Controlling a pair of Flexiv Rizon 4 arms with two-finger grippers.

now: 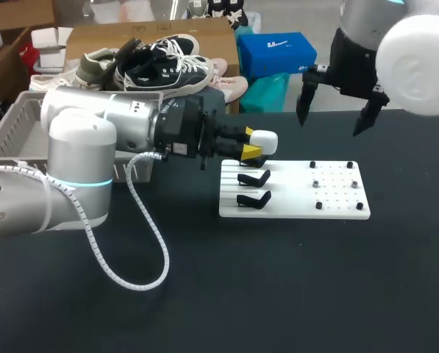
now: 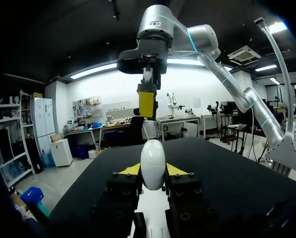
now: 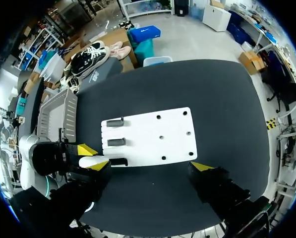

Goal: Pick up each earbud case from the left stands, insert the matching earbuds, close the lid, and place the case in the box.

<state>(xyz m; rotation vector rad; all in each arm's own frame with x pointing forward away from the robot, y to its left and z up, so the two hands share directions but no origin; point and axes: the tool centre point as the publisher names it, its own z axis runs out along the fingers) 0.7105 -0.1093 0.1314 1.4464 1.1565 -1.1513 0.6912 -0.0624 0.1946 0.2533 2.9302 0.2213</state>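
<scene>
Left gripper [image 1: 251, 143]: yellow tips pinching a white earbud case [image 1: 265, 140] from two sides. Case held off the surface, over the near left part of the white board [image 1: 337, 207]. Two black stands [image 1: 254, 179] bare on the board's left edge. Right gripper [image 1: 337, 114]: fingers spread wide, holding nothing, hanging high over the board. Grey basket [image 1: 13, 129] at the table's far left, behind the left arm.
</scene>
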